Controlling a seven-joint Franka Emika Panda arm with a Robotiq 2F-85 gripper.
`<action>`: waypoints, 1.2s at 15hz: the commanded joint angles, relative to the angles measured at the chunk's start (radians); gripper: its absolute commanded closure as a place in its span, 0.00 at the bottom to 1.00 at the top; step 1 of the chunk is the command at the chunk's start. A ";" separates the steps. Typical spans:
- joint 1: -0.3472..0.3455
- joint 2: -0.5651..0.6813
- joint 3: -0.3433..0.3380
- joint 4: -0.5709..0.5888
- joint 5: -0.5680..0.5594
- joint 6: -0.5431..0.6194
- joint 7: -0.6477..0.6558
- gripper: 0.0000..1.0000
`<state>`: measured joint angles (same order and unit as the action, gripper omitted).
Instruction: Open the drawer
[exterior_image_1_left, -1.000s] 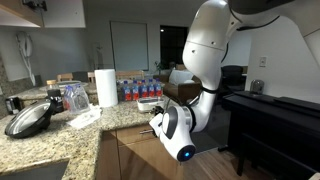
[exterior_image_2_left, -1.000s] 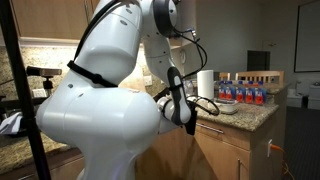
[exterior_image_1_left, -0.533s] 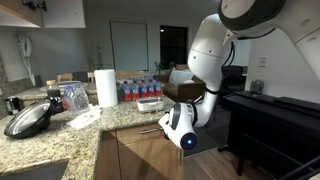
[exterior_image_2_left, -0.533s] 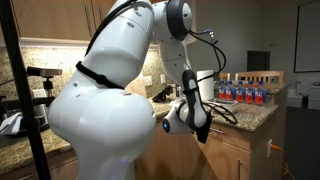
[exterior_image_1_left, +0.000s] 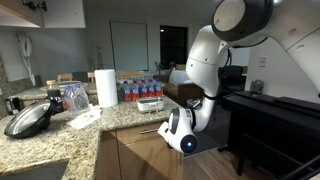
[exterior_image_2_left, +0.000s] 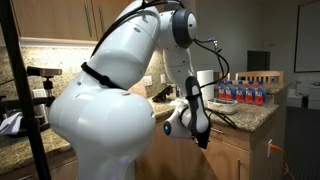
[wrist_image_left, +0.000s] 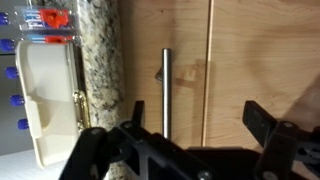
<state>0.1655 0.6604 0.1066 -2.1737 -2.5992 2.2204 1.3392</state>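
Fingers (wrist_image_left: 272, 135) spread wide, holding nothing, close in front of drawer (wrist_image_left: 190, 55). Silver bar handle (wrist_image_left: 166, 90) at 12 o'clock from gap between them in wrist view, not touched. Drawer front looks shut. Granite table (wrist_image_left: 100, 60) edge at 9 o'clock of handle, pale tray (wrist_image_left: 48, 110) on top. Paper towel roll (exterior_image_1_left: 106, 87) stands on table in an exterior view.
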 joint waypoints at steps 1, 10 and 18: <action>0.063 0.027 -0.046 0.090 0.000 0.100 -0.091 0.00; -0.054 0.125 0.026 0.235 0.023 0.141 -0.296 0.00; -0.100 0.189 0.077 0.294 0.032 0.152 -0.419 0.33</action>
<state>0.0935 0.8332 0.1568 -1.8967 -2.5944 2.3567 1.0050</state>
